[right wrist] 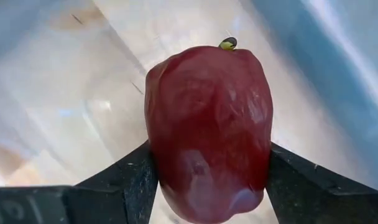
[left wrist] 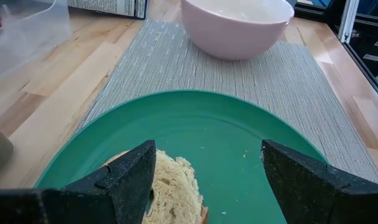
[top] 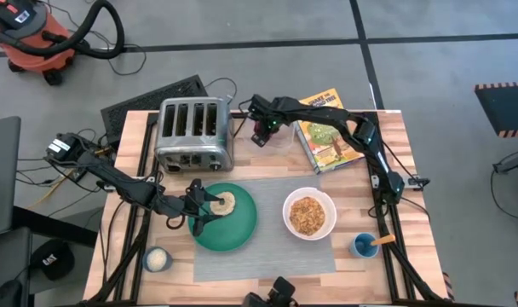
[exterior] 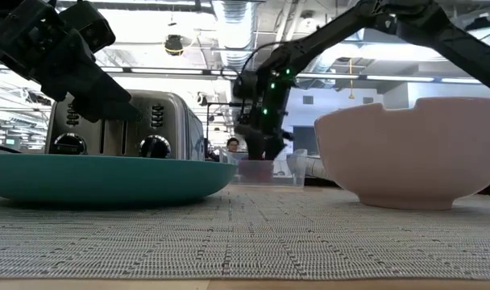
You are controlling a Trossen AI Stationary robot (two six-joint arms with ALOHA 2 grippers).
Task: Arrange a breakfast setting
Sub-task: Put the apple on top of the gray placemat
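The round teal-green plate (top: 229,220) lies on the grey placemat (top: 267,247) with the tan bread (top: 224,203) on its far part. My left gripper (top: 201,205) is open just above the plate, and the bread (left wrist: 176,186) lies beside one finger. The white bowl (top: 308,215) holds cereal and stands on the mat to the plate's right. My right gripper (top: 263,134) reaches down into a clear container (exterior: 258,171) behind the mat and is shut on the dark-red fruit (right wrist: 207,130). A wooden spoon or stick stands in the blue cup at the front right. My left gripper stands open over the plate with one finger (left wrist: 130,177) right against the bread's edge (left wrist: 161,183); I cannot tell whether it touches. My right gripper pinches the fruit's two opposite sides (right wrist: 158,162) between its two fingers, coming from above and pointing down into the clear container. The fruit's stem end (right wrist: 228,43) points away from the wrist. Whether the fruit is clear of the container's floor does not show.
The chrome toaster (top: 193,132) stands at the back left, close to both grippers. A picture book (top: 329,128) lies at the back right. A small grey-blue cup with white contents (top: 157,258) stands near the front left and a small blue cup (top: 364,246) near the front right.
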